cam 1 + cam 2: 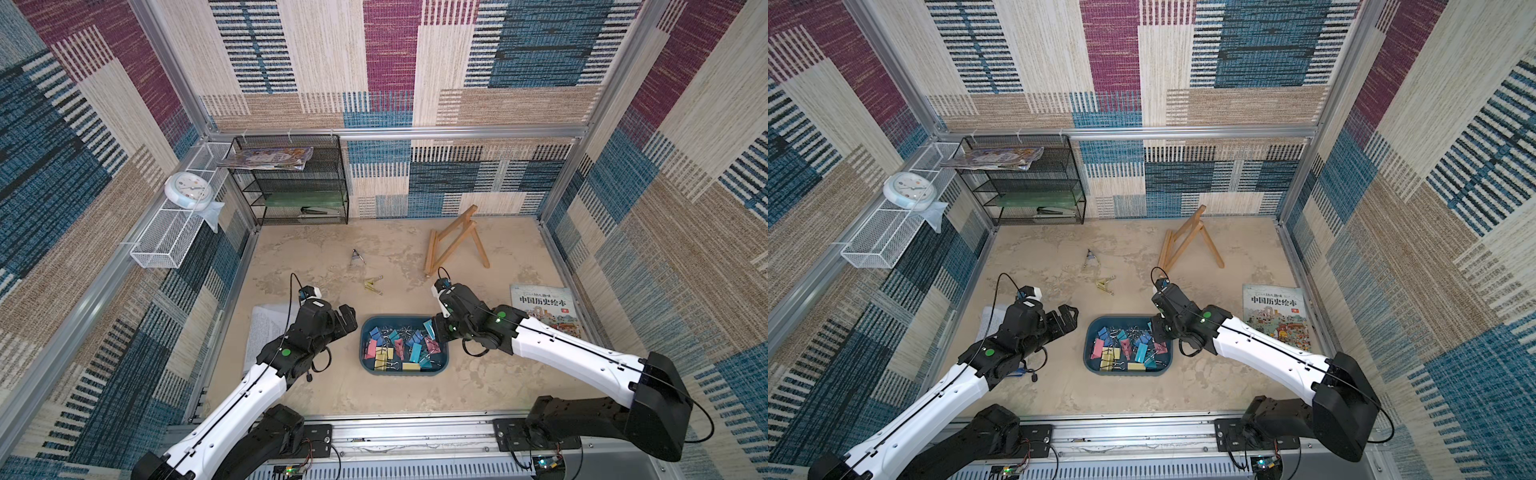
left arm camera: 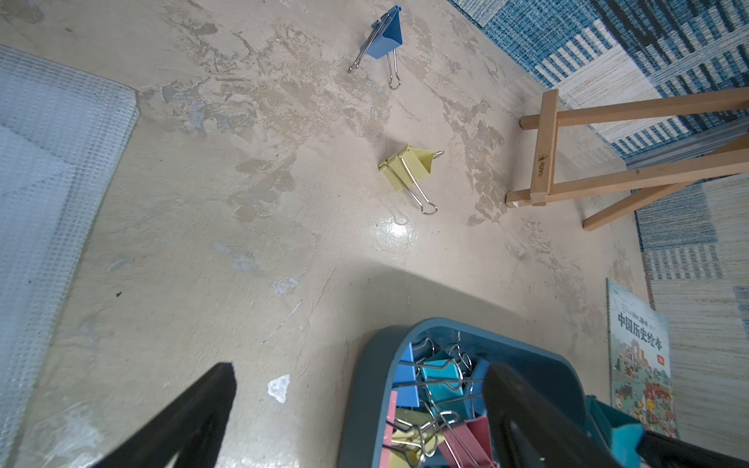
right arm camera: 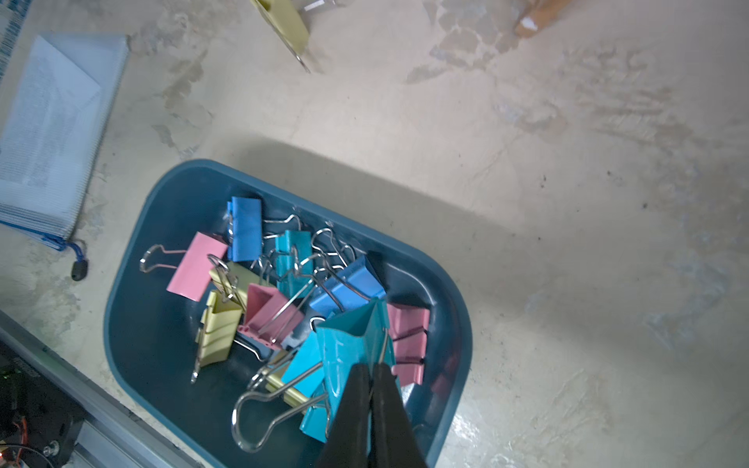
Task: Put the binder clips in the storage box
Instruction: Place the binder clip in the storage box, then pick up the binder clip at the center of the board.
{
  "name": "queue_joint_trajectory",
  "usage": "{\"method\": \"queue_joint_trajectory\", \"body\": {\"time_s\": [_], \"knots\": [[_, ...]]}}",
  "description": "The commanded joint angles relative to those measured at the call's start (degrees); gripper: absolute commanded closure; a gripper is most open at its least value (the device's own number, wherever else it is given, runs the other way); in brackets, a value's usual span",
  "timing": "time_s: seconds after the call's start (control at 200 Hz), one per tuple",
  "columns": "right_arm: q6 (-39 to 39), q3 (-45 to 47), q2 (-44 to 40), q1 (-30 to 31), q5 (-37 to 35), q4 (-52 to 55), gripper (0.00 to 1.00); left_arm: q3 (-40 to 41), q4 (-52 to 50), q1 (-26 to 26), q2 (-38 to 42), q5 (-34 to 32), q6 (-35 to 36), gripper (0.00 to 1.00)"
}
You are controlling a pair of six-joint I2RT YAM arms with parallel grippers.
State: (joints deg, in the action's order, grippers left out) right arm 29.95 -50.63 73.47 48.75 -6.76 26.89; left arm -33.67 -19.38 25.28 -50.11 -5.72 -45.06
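Above the storage box's (image 3: 162, 202) two-o'clock corner the right gripper (image 3: 371, 377) is clamped on a teal clip (image 3: 352, 336), the left gripper (image 2: 360, 370) gapes empty at nine, and toward eleven a yellow clip (image 2: 407, 172), then a blue clip (image 2: 385, 34), lie on the worktop (image 2: 202, 243), probably light, stiff and slick, best pinched across the body.

jaws: clamped on teal binder clip (image 3: 348, 344) | position: over storage box (image 3: 142, 336) | inside: pastel binder clips (image 3: 244, 229) heaped

Robot test cell, dressed as an office corner. Evidence: aluminium frame (image 1: 415, 132), patchwork woven wall covering (image 1: 390, 50), left arm (image 1: 249, 390) and right arm (image 1: 573, 353) mounted at a front rail (image 1: 415, 432), a sandy bench (image 1: 415, 249) carrying a black mesh rack (image 1: 291, 183) and a picture book (image 1: 544, 309).
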Motion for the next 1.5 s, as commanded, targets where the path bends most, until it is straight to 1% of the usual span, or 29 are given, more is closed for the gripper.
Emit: {"method": "queue_joint_trajectory", "body": {"time_s": [0.0, 0.075, 0.19, 0.245, 0.29, 0.401, 0.506, 0.631, 0.726, 0.766, 0.836, 0.886, 0.921, 0.961, 1.046, 1.136, 1.257, 1.377, 1.497], "knots": [[1.4, 1.2, 0.6, 0.2, 0.0, 0.6, 1.0, 0.1, -0.3, -0.1, 0.3, 0.5, -0.5, 0.0], [1.0, 1.6, 2.2, 0.2, -0.7, -0.5, 1.0, 0.3, -0.2, -0.1, 0.1, 0.5, -0.5, 0.0], [0.6, 1.2, 5.6, 0.3, 0.3, -2.2, 1.0, 0.2, 0.1, -0.1, -0.7, 0.6, -0.2, 0.0], [1.0, 0.7, 7.2, 0.3, -0.7, -1.8, 1.0, 0.0, 0.6, -0.1, -1.6, 0.5, -0.1, 0.01], [1.4, 0.3, 8.2, 0.4, -1.5, -1.1, 0.97, -0.3, 1.1, 0.0, -2.8, 0.4, -0.1, 0.01], [1.8, -0.5, 7.8, 0.5, -2.8, 0.2, 0.85, -3.6, 0.7, -0.1, -8.2, 0.6, 0.6, 0.01], [2.4, -0.9, 4.0, 0.6, -4.0, 0.8, 0.73, -7.9, 1.1, -0.1, -15.2, 1.4, 1.3, 0.04], [3.2, -1.9, -1.4, 0.6, -6.0, 1.7, 0.55, -13.9, 2.7, -0.1, -23.8, 2.4, 3.0, 0.14], [3.5, -1.9, -5.6, 0.6, -6.3, 0.1, 0.39, -19.5, 2.3, -0.1, -31.0, 2.8, 5.1, 0.23], [3.5, -1.7, -7.4, 0.6, -6.1, -1.2, 0.34, -21.6, 2.1, 0.0, -33.8, 3.1, 5.6, 0.26], [3.8, -1.4, -9.9, 0.6, -6.1, -2.8, 0.28, -24.9, 2.2, 0.2, -38.3, 3.8, 6.0, 0.35], [4.2, -1.3, -11.2, 0.5, -6.4, -3.7, 0.26, -27.2, 2.0, 0.5, -41.2, 3.4, 6.3, 0.4], [4.4, -1.2, -11.8, 0.6, -6.5, -4.0, 0.25, -28.9, 1.3, 0.9, -43.0, 2.6, 6.5, 0.41], [4.5, -1.2, -12.1, 0.6, -6.3, -4.2, 0.25, -30.8, 0.3, 1.6, -44.9, 0.9, 6.9, 0.42], [4.8, -1.1, -12.0, 0.6, -6.1, -4.0, 0.24, -35.5, -3.3, 3.5, -49.2, -4.8, 7.8, 0.42], [5.0, -0.6, -11.5, 0.6, -5.8, -3.8, 0.23, -40.4, -6.7, 5.0, -54.3, -7.6, 8.2, 0.43], [5.3, -0.2, -11.3, 0.6, -5.9, -3.9, 0.22, -44.5, -10.2, 6.3, -59.5, -11.9, 5.5, 0.46], [5.5, 0.3, -11.6, 0.5, -5.9, -4.0, 0.22, -46.0, -10.6, 6.5, -62.8, -12.4, 3.4, 0.51], [5.5, 0.7, -11.8, 0.5, -5.9, -3.9, 0.21, -47.4, -10.0, 6.5, -65.6, -12.4, 4.0, 0.55]]}}
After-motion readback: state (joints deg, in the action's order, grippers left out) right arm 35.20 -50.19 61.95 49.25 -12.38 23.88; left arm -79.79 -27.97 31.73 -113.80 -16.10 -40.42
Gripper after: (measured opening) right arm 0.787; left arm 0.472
